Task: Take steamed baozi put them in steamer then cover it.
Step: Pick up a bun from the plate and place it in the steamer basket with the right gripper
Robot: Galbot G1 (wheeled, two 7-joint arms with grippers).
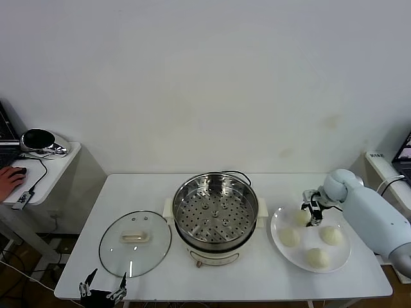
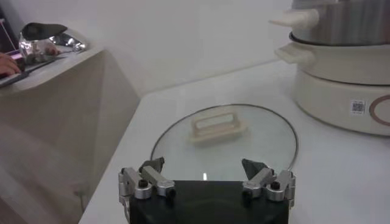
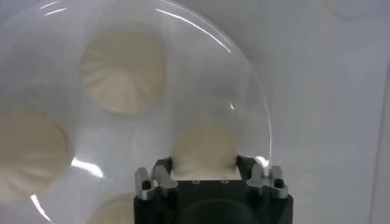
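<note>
At the right of the head view, the right gripper (image 1: 313, 215) hangs directly over the rearmost steamed baozi (image 3: 206, 148) on the plate (image 1: 277, 240), its fingers (image 3: 162, 171) spread wide, straddling the bun without yet closing, while the empty steamer (image 1: 216, 210) waits at frame centre.

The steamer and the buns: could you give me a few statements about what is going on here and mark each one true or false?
1. The steamer has no buns in it. True.
2. The cover sits on the steamer. False: it lies flat on the table, on the steamer's left.
3. Four baozi lie on the plate. True.
4. The right pincer is over the steamer. False: it is at the plate's far bun, fingers open around it.
5. The left pincer grips the cover's handle. False: it is open, near the table's front edge.
</note>
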